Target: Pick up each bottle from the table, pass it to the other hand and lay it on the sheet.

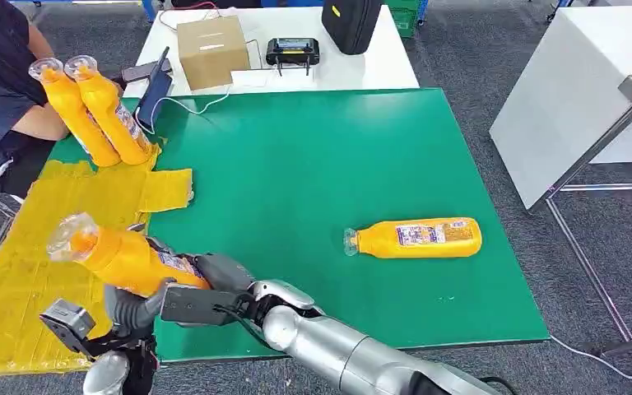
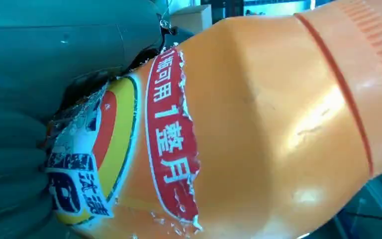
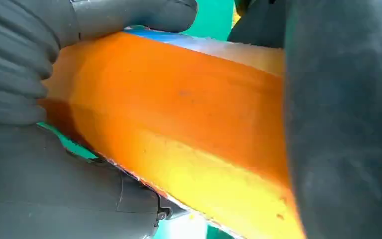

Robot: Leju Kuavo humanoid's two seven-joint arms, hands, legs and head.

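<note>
An orange bottle with a clear cap hangs tilted over the near right edge of the yellow sheet. Both my hands are on it. My right hand grips its lower body, reaching across from the right; its fingers wrap the orange side. From below, my left hand grips the bottle, whose torn red label sits close before the wrist. A second bottle lies on its side on the green table. Two more bottles stand leaning at the sheet's far end.
A person sits at the far left beside the leaning bottles. The white table behind carries a cardboard box, a black device and a black bag. Another white table stands to the right, across grey floor.
</note>
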